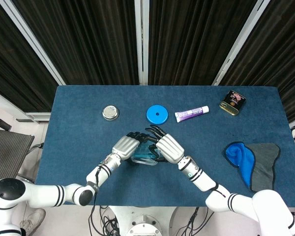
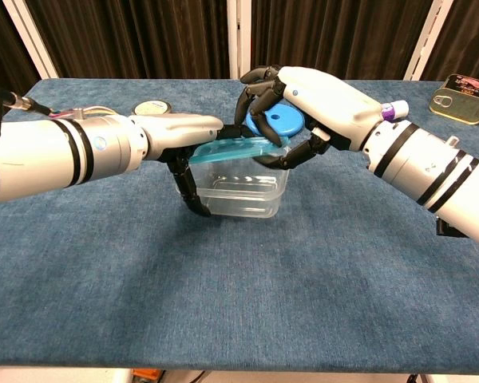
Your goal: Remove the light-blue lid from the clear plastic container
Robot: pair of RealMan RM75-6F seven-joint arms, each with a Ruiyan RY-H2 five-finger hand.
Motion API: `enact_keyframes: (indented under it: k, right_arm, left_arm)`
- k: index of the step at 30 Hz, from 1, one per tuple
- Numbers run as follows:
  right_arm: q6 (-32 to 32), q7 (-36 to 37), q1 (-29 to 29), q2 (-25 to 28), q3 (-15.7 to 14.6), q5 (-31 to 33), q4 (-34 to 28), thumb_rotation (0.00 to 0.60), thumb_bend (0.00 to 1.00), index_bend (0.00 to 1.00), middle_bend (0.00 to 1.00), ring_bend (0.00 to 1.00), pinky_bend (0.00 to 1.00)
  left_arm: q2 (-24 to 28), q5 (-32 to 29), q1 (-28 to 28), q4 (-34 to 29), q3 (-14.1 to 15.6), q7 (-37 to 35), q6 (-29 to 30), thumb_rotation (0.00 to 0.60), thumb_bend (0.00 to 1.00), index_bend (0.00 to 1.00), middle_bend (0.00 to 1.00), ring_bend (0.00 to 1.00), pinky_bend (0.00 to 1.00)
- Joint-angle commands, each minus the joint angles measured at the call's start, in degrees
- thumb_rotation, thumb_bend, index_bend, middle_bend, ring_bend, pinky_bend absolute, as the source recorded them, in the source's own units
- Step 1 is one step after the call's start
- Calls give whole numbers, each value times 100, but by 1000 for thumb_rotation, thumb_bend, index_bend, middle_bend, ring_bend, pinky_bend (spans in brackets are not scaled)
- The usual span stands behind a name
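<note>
The clear plastic container (image 2: 243,194) stands mid-table, and my left hand (image 2: 180,136) grips its left side, fingers reaching down the wall. The light-blue lid (image 2: 233,148) hovers just above the rim, nearly level and raised at its right end. My right hand (image 2: 307,92) holds it with fingers curled over the far edge and the thumb under the near right edge. In the head view the left hand (image 1: 125,146) and right hand (image 1: 169,147) meet over the container (image 1: 145,156), hiding most of it.
Behind the hands lie a blue disc (image 1: 157,114), a round metal tin (image 1: 110,112) and a purple tube (image 1: 191,114). A sardine can (image 1: 232,102) sits at the far right corner. A blue and grey cloth (image 1: 253,161) lies at the right edge.
</note>
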Motion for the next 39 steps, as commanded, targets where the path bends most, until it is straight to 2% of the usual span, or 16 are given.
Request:
enact_keyframes:
  k: [1, 21, 39]
  right_arm:
    - [33, 8, -16, 8, -23, -21, 9, 600, 938, 843, 369, 130, 97]
    - [384, -74, -164, 165, -29, -80, -16, 600, 952, 956, 397, 152, 125]
    - [278, -310, -464, 917, -71, 170, -331, 600, 953, 957, 397, 152, 130]
  left_arm:
    - [15, 3, 23, -25, -27, -46, 18, 600, 0, 4, 1, 0, 75]
    - [206, 250, 254, -65, -183, -480, 133, 600, 0, 0, 0, 0, 49]
    - [495, 470, 697, -37, -198, -918, 397, 600, 0, 0, 0, 0, 41]
